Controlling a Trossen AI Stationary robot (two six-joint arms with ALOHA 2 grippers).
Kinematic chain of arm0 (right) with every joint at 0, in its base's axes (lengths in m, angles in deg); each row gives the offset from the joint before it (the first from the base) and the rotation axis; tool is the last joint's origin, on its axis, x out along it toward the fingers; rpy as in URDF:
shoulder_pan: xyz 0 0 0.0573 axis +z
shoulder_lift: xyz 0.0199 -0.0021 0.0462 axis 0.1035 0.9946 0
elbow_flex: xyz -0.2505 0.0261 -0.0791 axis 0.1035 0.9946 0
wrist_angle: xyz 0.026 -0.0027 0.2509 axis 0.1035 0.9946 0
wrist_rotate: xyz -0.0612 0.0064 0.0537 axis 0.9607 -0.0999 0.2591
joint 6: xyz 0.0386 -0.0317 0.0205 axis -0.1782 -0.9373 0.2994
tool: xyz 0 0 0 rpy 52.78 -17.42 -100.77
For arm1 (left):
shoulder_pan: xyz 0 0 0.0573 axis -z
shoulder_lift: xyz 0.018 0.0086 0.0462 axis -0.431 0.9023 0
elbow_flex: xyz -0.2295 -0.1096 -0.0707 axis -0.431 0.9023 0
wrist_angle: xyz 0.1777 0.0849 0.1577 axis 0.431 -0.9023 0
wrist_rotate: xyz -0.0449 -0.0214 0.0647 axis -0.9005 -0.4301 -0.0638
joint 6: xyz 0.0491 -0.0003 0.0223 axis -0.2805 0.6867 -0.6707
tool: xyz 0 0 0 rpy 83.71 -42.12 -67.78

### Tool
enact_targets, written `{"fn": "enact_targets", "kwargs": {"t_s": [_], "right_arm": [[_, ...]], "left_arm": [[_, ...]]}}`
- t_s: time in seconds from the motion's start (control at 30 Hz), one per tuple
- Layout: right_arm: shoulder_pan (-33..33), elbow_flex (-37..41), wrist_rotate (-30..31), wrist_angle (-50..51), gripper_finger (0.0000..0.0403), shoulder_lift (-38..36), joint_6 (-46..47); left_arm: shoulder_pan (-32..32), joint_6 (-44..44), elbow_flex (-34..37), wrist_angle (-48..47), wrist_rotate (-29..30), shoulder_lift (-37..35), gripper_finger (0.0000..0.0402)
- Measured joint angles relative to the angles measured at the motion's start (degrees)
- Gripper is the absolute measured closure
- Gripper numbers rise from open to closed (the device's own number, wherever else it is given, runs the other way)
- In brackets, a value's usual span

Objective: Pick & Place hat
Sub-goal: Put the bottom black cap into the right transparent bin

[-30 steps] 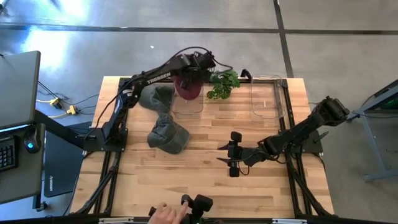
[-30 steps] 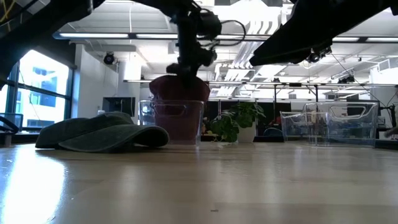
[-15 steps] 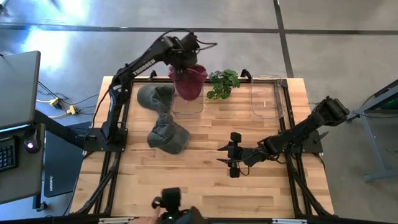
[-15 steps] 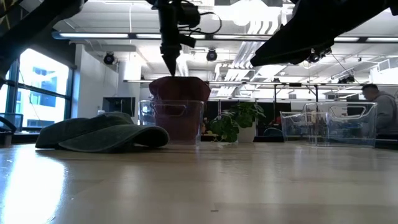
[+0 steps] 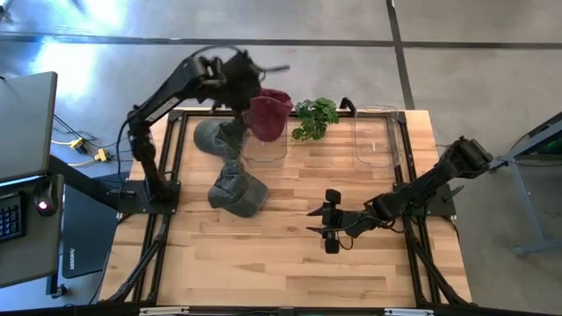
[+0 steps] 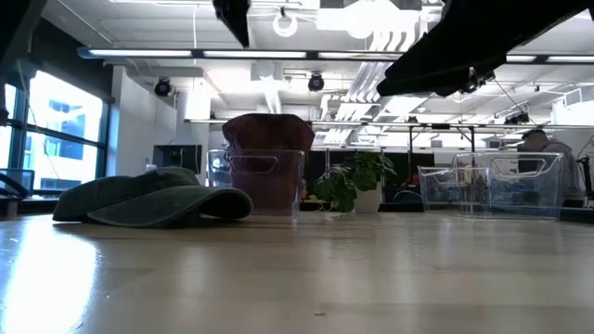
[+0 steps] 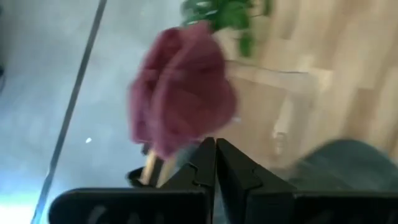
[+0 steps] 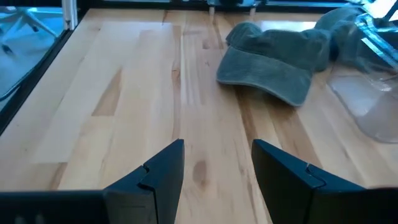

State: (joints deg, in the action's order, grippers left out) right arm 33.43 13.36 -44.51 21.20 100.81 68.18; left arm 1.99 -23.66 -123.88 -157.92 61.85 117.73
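A maroon hat (image 5: 270, 114) sits in a clear bin (image 5: 265, 147) at the table's far side, its top bulging above the bin's rim (image 6: 264, 153). My left gripper (image 5: 253, 81) hangs high above the table, just left of that bin, shut and empty; in its wrist view the shut fingers (image 7: 216, 158) point toward the maroon hat (image 7: 183, 93). Two green hats (image 5: 221, 136) (image 5: 237, 189) lie flat on the table left of the bin. My right gripper (image 5: 327, 219) stands open and low near the table's middle, facing the nearer green hat (image 8: 273, 56).
A small green plant (image 5: 316, 116) stands right of the maroon hat's bin. A second clear bin (image 5: 378, 140) stands at the far right. Bare wood (image 5: 263, 254) stretches across the near half of the table.
My left gripper has risen from the maroon hat and swung up and toward the table's left edge. The maroon hat has stayed in the bin. A person's hand at the near edge has gone from view.
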Motion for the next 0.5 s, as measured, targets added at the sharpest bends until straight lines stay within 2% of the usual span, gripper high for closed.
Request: {"fn": "enact_targets", "kwargs": {"t_s": [0.13, 0.23, 0.33, 0.5], "right_arm": [[0.06, 0.02, -1.97, -3.13, 0.0218, 1.71, -0.02], [0.06, 0.02, -3.68, -5.07, 0.0218, 2.84, -0.12], [0.06, 0.02, -3.86, -5.57, 0.0218, 2.93, -0.18], [0.06, 0.02, -4.08, -9.07, 0.0218, 2.93, -0.20]], "left_arm": [[10.04, 6.43, 6.31, -0.73, 5.16, -5.20, 0.0394], [17.49, 13.01, 16.66, 0.33, 11.47, -10.77, 0.0400], [24.07, 20.00, 30.80, 6.15, 15.52, -18.07, 0.0400], [33.43, 33.02, 58.31, 20.68, 16.74, -33.30, 0.0399]]}}
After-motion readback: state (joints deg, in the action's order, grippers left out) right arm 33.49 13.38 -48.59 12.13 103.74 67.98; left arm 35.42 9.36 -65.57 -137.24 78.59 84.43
